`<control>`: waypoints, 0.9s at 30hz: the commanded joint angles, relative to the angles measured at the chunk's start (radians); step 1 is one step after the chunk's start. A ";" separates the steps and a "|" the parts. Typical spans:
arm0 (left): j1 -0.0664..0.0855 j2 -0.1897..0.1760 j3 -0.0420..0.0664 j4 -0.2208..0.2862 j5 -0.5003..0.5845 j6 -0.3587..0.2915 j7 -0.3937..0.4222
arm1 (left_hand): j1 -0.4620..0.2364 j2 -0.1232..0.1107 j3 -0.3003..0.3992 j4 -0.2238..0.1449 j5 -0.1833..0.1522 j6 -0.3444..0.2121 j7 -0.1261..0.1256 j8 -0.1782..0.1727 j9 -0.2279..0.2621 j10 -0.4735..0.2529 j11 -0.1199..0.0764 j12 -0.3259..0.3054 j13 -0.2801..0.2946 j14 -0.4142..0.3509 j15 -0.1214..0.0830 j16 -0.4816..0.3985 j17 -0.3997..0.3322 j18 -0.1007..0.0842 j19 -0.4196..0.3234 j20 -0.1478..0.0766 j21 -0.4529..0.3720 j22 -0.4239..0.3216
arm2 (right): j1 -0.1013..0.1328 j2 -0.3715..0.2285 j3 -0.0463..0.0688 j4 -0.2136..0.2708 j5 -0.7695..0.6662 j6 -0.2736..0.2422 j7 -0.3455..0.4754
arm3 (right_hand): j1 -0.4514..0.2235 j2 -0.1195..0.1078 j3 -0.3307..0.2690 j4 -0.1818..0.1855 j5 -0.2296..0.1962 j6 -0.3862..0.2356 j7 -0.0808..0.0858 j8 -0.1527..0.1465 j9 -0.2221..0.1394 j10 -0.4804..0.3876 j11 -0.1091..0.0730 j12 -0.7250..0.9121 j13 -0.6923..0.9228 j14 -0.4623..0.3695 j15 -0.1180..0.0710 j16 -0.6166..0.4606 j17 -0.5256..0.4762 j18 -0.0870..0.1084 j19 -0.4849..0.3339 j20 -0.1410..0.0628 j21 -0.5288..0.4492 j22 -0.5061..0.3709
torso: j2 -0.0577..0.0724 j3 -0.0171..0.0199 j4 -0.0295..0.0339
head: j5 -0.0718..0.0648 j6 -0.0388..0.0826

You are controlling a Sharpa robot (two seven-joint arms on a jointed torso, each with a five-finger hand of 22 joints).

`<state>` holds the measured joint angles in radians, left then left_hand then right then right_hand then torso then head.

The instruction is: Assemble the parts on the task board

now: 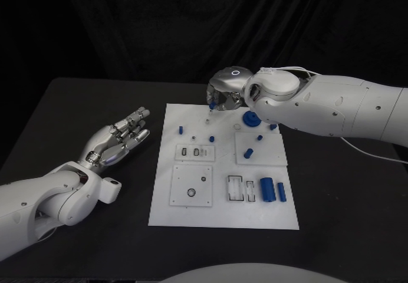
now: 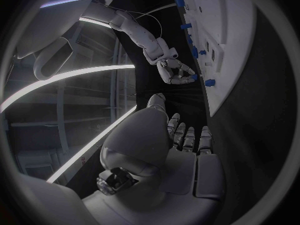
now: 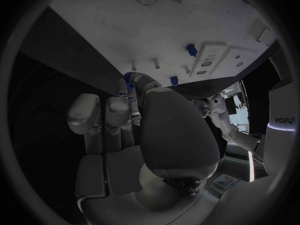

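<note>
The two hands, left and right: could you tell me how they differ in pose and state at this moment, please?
The left hand lies over the bare black table beside the task board, while the right hand is at the board's far edge. The left hand's fingers are spread and hold nothing; the right hand pinches a small blue part at its fingertips. Both are silver hands on white arms.
</note>
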<state>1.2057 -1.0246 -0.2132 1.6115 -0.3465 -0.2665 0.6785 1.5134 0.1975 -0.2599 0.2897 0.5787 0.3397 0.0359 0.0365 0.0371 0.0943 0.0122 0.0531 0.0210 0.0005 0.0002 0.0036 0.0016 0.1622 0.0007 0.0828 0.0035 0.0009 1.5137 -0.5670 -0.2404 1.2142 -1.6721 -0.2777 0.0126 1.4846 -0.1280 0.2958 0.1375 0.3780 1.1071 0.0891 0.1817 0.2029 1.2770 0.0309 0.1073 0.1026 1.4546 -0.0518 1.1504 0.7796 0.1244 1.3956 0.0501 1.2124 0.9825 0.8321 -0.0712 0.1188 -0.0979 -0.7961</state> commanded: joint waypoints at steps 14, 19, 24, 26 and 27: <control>0.003 0.001 0.001 0.001 0.001 -0.003 0.259 | 0.013 0.003 0.007 -0.001 0.010 -0.004 0.004 0.000 0.000 0.003 0.007 0.000 0.001 0.000 0.008 -0.004 -0.002 -0.012 -0.001 0.004 -0.003 -0.001 | -0.012 0.000 0.001 -0.004 0.017 0.024 0.003 | -0.008 0.015 0.011 -0.001 -0.006 -0.008 0.007 0.011 0.118 -0.008 0.005 -0.008 -0.003 0.003 0.005 0.009 0.006 -0.013 0.004 0.003 0.010 0.009 | -0.001 -0.0018 -0.0031 | 0.004 -0.003; 0.003 0.004 0.001 -0.003 0.020 0.002 0.258 | 0.014 0.004 0.008 -0.001 0.010 -0.004 0.005 0.000 0.000 0.004 0.008 0.001 0.001 0.000 0.009 -0.004 -0.002 -0.013 -0.001 0.005 -0.003 -0.001 | -0.014 0.002 0.001 -0.007 0.017 0.029 0.003 | -0.008 0.015 0.012 -0.001 -0.006 -0.009 0.008 0.010 0.118 -0.008 0.005 -0.009 -0.003 0.003 0.005 0.010 0.008 -0.014 0.006 0.003 0.014 0.016 | -0.001 -0.0018 -0.0026 | 0.003 -0.004; 0.003 0.007 0.001 -0.008 0.027 0.005 0.257 | 0.016 0.004 0.010 -0.001 0.011 -0.005 0.006 -0.001 0.000 0.003 0.009 0.000 0.001 0.000 0.010 -0.004 -0.002 -0.012 -0.001 0.007 -0.003 -0.001 | -0.017 0.004 0.001 -0.012 0.017 0.023 0.004 | -0.010 0.016 0.012 -0.001 -0.009 -0.011 0.008 0.009 0.120 -0.009 0.006 -0.010 -0.003 0.003 0.006 0.009 0.007 -0.014 0.006 0.004 0.015 0.018 | -0.001 -0.0016 -0.0015 | 0.002 -0.004; 0.003 0.007 0.001 -0.009 0.028 0.006 0.257 | 0.016 0.004 0.010 -0.001 0.011 -0.005 0.006 -0.001 0.000 0.003 0.009 0.000 0.001 0.000 0.010 -0.004 -0.002 -0.012 -0.001 0.007 -0.003 -0.001 | -0.017 0.007 0.001 -0.015 0.017 0.022 0.004 | -0.010 0.017 0.013 -0.001 -0.010 -0.011 0.008 0.009 0.121 -0.010 0.006 -0.011 -0.003 0.003 0.006 0.009 0.007 -0.014 0.005 0.004 0.015 0.018 | -0.001 -0.0016 -0.0019 | 0.002 -0.004; 0.003 0.007 0.001 -0.010 0.029 0.007 0.257 | 0.016 0.004 0.010 -0.001 0.011 -0.005 0.006 -0.001 0.000 0.003 0.009 0.000 0.001 0.000 0.010 -0.004 -0.002 -0.012 -0.001 0.007 -0.003 -0.001 | -0.018 0.009 0.001 -0.017 0.017 0.021 0.004 | -0.011 0.017 0.013 -0.002 -0.012 -0.013 0.008 0.008 0.121 -0.011 0.007 -0.012 -0.003 0.003 0.006 0.010 0.008 -0.014 0.005 0.005 0.016 0.019 | -0.001 -0.0019 -0.0022 | 0.003 -0.005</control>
<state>1.2057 -1.0192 -0.2132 1.6013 -0.3320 -0.2677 0.6785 1.5174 0.2016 -0.2544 0.2897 0.5833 0.3361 0.0394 0.0365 0.0369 0.0969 0.0148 0.0531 0.0210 -0.0031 0.0037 0.0036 0.0009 0.1622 0.0007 0.0827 0.0035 0.0011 1.4985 -0.5595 -0.2404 1.1997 -1.6544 -0.2580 0.0166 1.4775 -0.1194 0.3022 0.1362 0.3666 1.0941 0.1013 0.1875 0.2029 1.2718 0.0360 0.0998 0.0994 1.4545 -0.0517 1.1554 0.7869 0.1245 1.3956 0.0501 1.2238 1.0014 0.8309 -0.0730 0.1166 -0.0960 -0.8003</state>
